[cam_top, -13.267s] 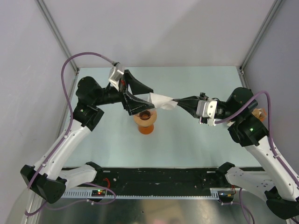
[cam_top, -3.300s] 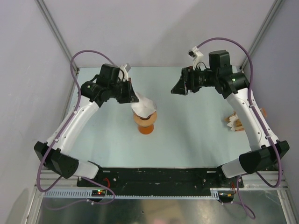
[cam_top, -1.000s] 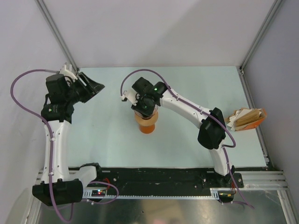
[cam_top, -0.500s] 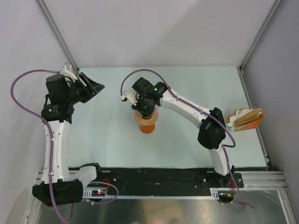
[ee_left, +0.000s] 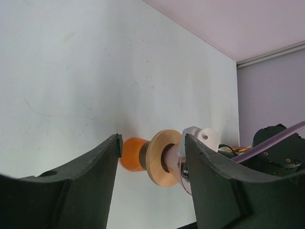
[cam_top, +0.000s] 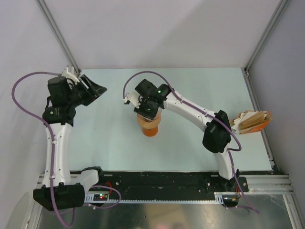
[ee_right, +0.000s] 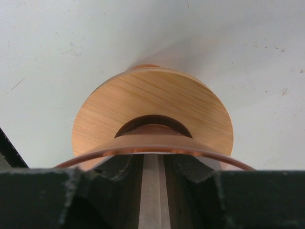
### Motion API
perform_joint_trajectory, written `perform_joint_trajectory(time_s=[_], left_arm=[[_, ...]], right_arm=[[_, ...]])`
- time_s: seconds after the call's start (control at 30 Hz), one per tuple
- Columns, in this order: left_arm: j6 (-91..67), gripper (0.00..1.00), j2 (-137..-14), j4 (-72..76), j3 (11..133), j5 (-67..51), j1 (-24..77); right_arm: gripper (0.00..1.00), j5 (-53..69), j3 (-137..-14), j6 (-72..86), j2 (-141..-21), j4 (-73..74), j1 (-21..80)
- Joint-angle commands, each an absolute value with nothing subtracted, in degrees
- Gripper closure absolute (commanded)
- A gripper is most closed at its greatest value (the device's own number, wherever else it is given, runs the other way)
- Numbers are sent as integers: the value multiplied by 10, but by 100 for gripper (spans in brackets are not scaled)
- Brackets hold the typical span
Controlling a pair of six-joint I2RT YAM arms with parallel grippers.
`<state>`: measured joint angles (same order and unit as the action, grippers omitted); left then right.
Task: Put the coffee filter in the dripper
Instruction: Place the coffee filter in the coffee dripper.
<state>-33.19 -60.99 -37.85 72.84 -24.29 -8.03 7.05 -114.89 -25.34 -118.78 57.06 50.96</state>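
Observation:
The dripper (cam_top: 149,127) stands mid-table on its orange base, with its wooden collar under the clear cone. My right gripper (cam_top: 147,115) points straight down into the cone. In the right wrist view its jaws (ee_right: 153,160) sit inside the clear rim (ee_right: 157,143), almost together, with a strip of the white coffee filter (ee_right: 153,191) between them. My left gripper (cam_top: 97,89) is open and empty at the back left, well away. In its own view (ee_left: 152,139) the dripper (ee_left: 159,162) shows between the open fingers, with the pale filter-lined cone (ee_left: 171,161) under the right wrist.
A tan-and-white stack of paper fans (cam_top: 250,121) lies in an orange holder at the right edge. Enclosure walls and metal posts bound the table at back and sides. The right arm's forearm (cam_top: 190,110) spans from the dripper to the right.
In the last second nothing has visibly moved. Since 3.3 s ago the left gripper drew back left, and the right gripper came down into the dripper.

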Motion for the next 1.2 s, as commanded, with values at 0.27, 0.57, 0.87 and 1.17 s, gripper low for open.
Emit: perform_joint_trajectory(time_s=[0.27,0.57,0.87,1.17], left_arm=[[-337,37,-617,-362,733,-257,-86],[-340,34,-624,-355,731,-257,-86],[-340,35,-631,-346,730,-265,-86],[-300,45,-629,-335,734,-278,-68]], right_arm=[[75,63,-1182,-274,-1174,579,517],[71,61,-1232,-280,-1179,610,518],[70,61,-1282,-281,-1176,633,521],[71,82,-1308,-264,-1120,644,501]])
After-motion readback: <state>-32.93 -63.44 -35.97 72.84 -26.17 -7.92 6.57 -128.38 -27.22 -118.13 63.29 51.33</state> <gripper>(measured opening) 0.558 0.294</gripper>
